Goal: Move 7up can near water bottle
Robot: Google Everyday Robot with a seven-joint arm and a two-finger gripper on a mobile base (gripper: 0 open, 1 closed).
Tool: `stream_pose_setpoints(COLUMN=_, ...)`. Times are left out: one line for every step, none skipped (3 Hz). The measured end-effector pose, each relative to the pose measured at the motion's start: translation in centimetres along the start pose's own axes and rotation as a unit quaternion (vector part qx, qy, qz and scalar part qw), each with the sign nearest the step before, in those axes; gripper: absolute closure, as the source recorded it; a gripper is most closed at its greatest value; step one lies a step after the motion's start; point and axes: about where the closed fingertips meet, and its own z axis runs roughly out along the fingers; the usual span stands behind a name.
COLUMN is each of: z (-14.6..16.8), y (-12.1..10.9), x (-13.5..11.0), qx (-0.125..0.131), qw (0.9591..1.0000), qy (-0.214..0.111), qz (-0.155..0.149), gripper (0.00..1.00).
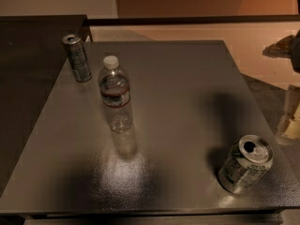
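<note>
High view over table (187, 102), gripper (291, 122) far right

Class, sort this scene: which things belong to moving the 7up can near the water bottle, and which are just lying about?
Belong to the job: 7up can, front right; water bottle, back left; gripper, at the right edge, beside the table.
Just lying about: slim dark can, back left corner.
</note>
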Motion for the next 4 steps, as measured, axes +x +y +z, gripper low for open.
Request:
stream_pose_setpoints(z=0.1, y=2.5, x=1.0, qx=-0.021, qw=0.9995, qy=-0.022, qz=-0.007, gripper=0.00)
stream_pose_setpoints(z=0.5, y=5.2, x=1.5, qx=-0.042, qw=0.9979, qy=-0.048, qz=-0.013, gripper=0.00)
stream_pose_setpoints(z=1.3, y=7.7, x=1.1, qx=-0.053, qw=0.9948, qy=-0.085, qz=-0.020, gripper=0.00)
stream_pose_setpoints(z=2.6, y=9.7, x=-0.2, qx=-0.068, qw=0.9904, qy=-0.117, qz=-0.030, gripper=0.00)
